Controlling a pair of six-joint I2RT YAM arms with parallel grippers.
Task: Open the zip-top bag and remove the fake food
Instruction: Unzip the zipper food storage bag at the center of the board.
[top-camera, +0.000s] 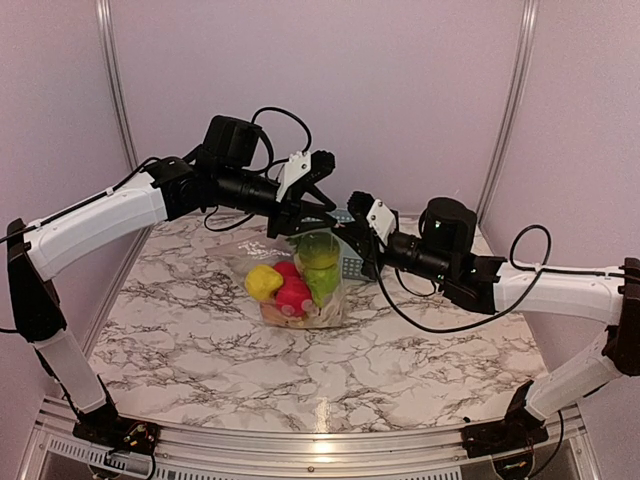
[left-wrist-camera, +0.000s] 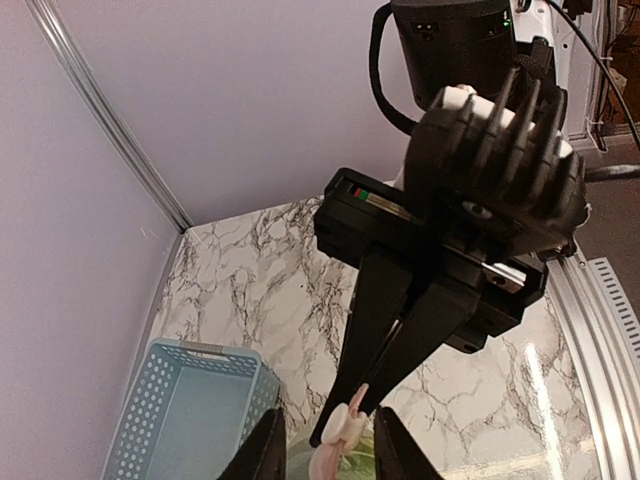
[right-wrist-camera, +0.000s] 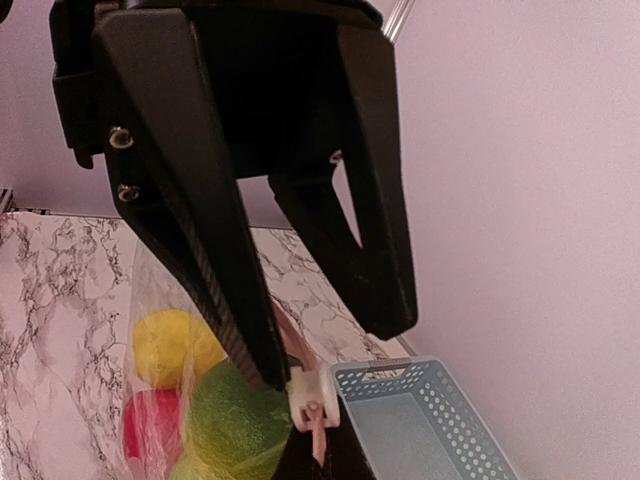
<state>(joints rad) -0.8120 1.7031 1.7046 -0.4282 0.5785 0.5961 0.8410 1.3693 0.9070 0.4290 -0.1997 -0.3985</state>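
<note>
The clear zip-top bag (top-camera: 335, 300) hangs under both grippers, its bottom near the marble. Inside it sits the fake food: a yellow piece (top-camera: 263, 282), a red one (top-camera: 293, 295) and two green ones (top-camera: 320, 265); the right wrist view shows them close up, yellow (right-wrist-camera: 165, 345) and green (right-wrist-camera: 235, 420). My right gripper (left-wrist-camera: 365, 395) is shut on the bag's pink zipper strip just above the white slider (left-wrist-camera: 350, 425). My left gripper (left-wrist-camera: 327, 440) stands open, one finger on each side of the slider, touching nothing that I can see.
A light blue slotted basket (left-wrist-camera: 190, 410) stands on the marble table (top-camera: 200, 350) just behind the bag, near the back wall. Both arms meet over the table's middle, with cables looping from them. Pale walls close the back and sides.
</note>
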